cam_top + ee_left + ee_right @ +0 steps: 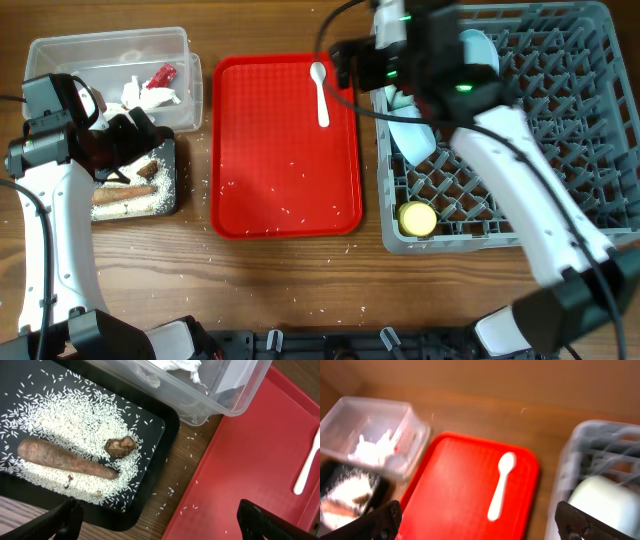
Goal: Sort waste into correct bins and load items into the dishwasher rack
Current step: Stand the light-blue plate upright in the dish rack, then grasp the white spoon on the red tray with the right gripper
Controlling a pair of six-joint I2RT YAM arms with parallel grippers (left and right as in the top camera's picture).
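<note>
The white plastic spoon [320, 93] lies on the flat red tray [285, 205], also seen in the right wrist view [501, 485]. The shallow black bin [170, 205] holds rice, a long brown carrot [65, 460] and a small brown piece [120, 446]. The clear bin [110, 50] holds white paper scraps [150, 95] and the red-and-white wrapper [162, 74]. The grey dishwasher rack [560, 130] holds a pale bowl [412, 135], the yellow cup [417, 218] and another pale dish. My left gripper [160, 525] is open and empty above the black bin's corner. My right gripper [480, 522] is open and empty near the rack's left wall.
Loose rice grains lie scattered on the red tray, on the wooden table [300, 280] and round the black bin. The clear bin's corner [220, 400] overhangs beside the black bin. The rack's wall [570, 460] stands right of the tray.
</note>
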